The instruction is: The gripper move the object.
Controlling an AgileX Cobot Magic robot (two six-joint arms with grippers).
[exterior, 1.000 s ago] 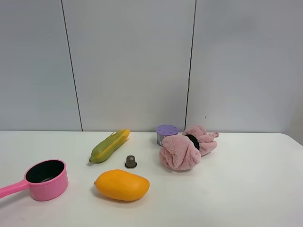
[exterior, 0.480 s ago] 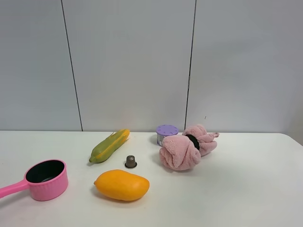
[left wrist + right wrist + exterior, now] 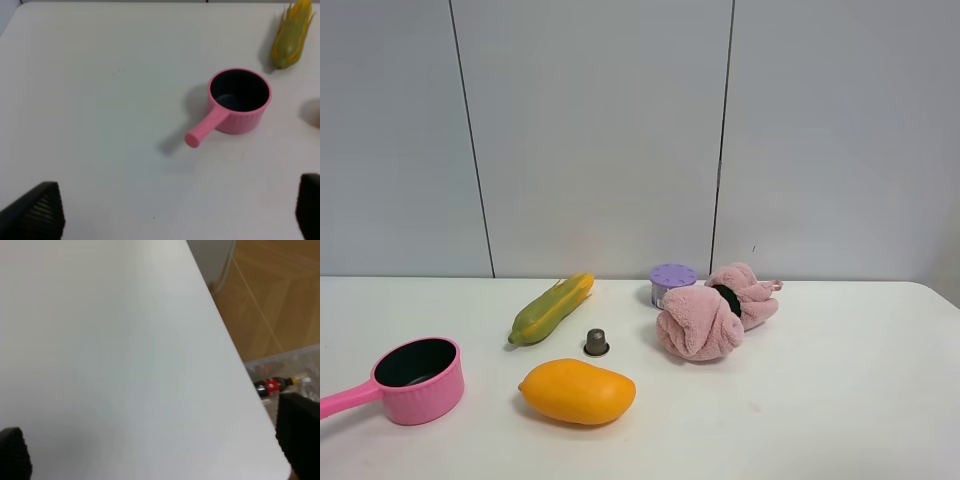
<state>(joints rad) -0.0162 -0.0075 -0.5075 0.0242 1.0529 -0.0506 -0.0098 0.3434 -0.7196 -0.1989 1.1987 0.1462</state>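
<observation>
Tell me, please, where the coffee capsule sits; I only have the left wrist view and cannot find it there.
Observer: The coffee capsule stands upright on the table, between the corn cob and the mango, touching neither.
Operator: Is anything else close to it?
Observer: To its right in the high view lies a pink fluffy cloth, with a purple-lidded cup behind it.
Operator: And where is the right claw?
Observer: The right wrist view shows the right claw open over bare table near its edge; neither arm appears in the high view.
</observation>
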